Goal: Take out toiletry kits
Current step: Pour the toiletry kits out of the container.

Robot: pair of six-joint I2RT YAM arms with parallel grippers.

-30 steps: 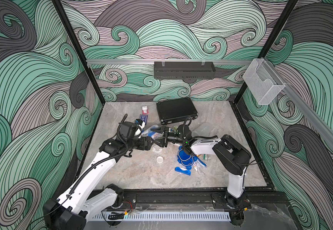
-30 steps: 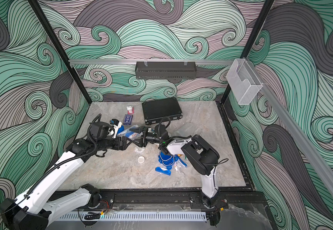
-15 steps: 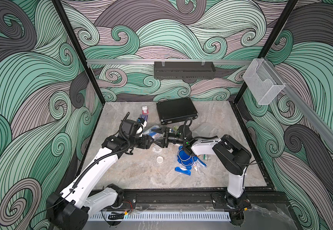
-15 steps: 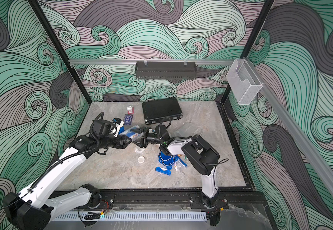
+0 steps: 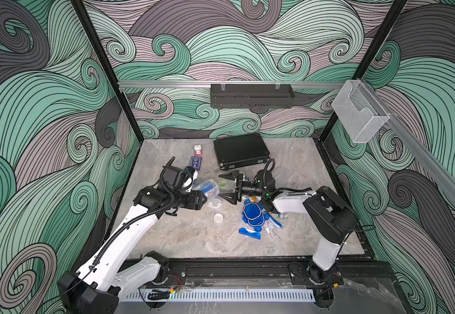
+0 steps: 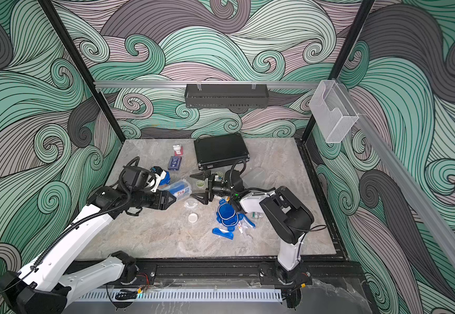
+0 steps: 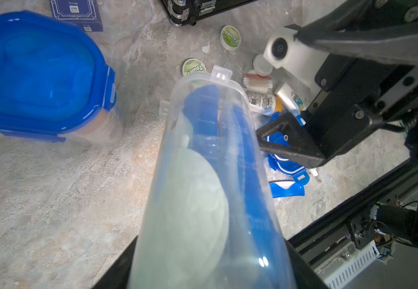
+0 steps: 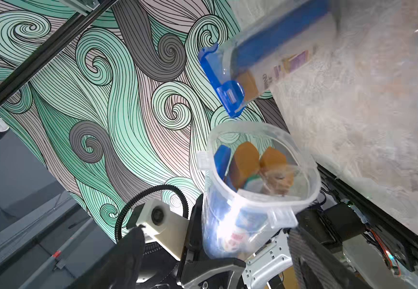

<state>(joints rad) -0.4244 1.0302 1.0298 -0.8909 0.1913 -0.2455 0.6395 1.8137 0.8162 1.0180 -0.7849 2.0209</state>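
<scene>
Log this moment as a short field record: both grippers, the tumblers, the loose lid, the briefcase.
left gripper: shut on the open tumbler, which is tilted with its mouth toward the right gripper
right gripper: open, empty, facing that mouth
open tumbler contents: blue toothbrush, gold-capped bottles
lidded tumbler: upright on the table, beside the left arm
loose blue lid: on the table among loose toiletries
briefcase: shut, at the back

Walls (image 5: 44,108) of green, mauve and grey swirls, framed by black posts (image 5: 103,70), close in a grey marbled floor (image 5: 193,239) at lower centre, with a silver rail (image 5: 166,84) and black rack (image 5: 252,95) at upper centre and a clear bin (image 5: 357,117) at upper right.
</scene>
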